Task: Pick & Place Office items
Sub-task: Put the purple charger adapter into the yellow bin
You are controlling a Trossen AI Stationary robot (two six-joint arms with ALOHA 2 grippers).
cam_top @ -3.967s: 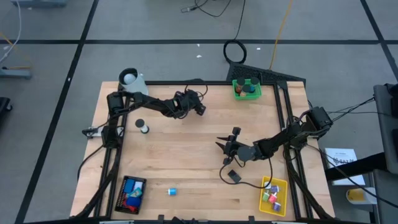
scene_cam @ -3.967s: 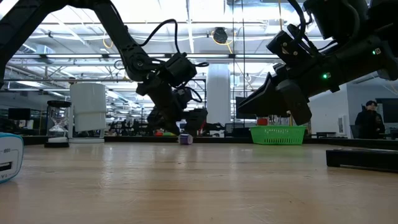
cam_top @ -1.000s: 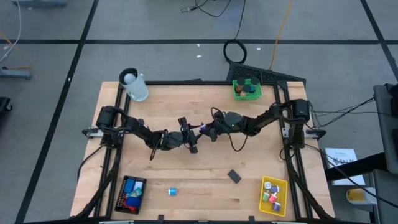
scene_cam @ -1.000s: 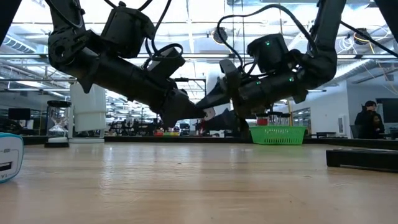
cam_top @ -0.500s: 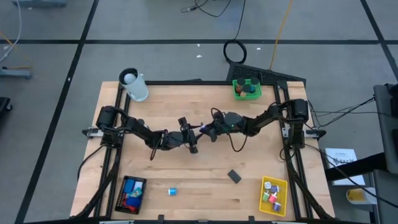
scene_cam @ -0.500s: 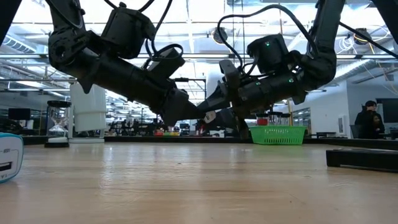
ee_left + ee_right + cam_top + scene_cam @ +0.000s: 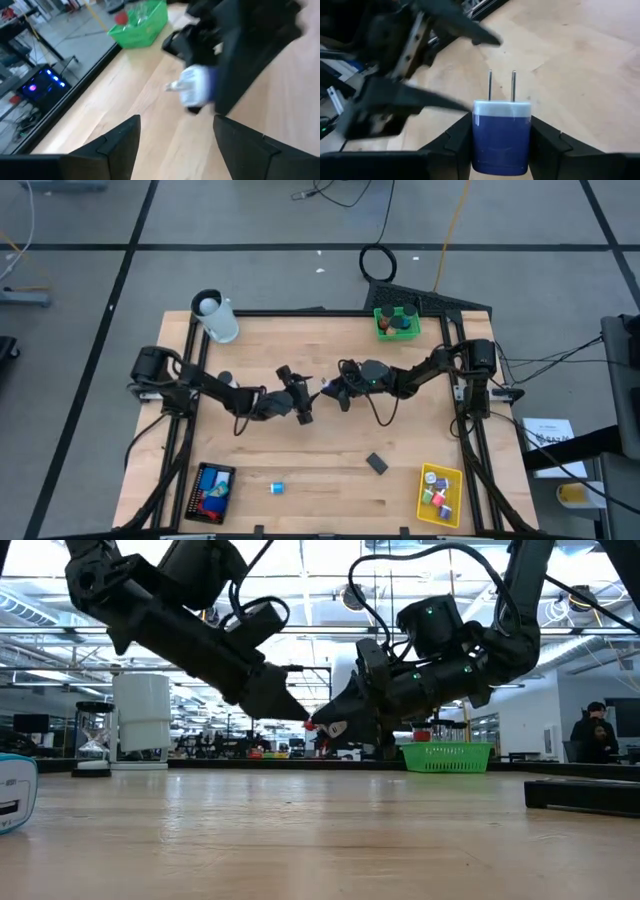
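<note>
A blue and white plug charger (image 7: 501, 134) with two metal prongs hangs over the middle of the table, and my right gripper (image 7: 330, 392) is shut on it. My left gripper (image 7: 306, 399) stands open just to the charger's left, apart from it. Its fingers (image 7: 116, 145) frame the charger (image 7: 196, 90) in the left wrist view. In the low view the charger (image 7: 337, 727) sits well above the tabletop, with my left gripper's tip (image 7: 297, 713) up and to its left. My right gripper pinches the charger's blue body by its two flat sides (image 7: 480, 142) between its two fingers (image 7: 454, 142). The fingers come nearly level from the table's right. The prongs (image 7: 490, 85) point away from the gripper toward my left gripper, and the charger is lifted clear of the table.
A green tray (image 7: 397, 323) with dark discs stands at the far right and a white cup (image 7: 216, 317) at the far left. Along the near edge are a yellow tray (image 7: 438, 490), a black mesh tray (image 7: 211, 491), a teal piece (image 7: 277, 487) and a black block (image 7: 376, 463).
My left gripper has drawn off the charger, going up and toward the table's left, and now stands apart from it. My right gripper has moved a short way and now stands with the charger between its fingers.
</note>
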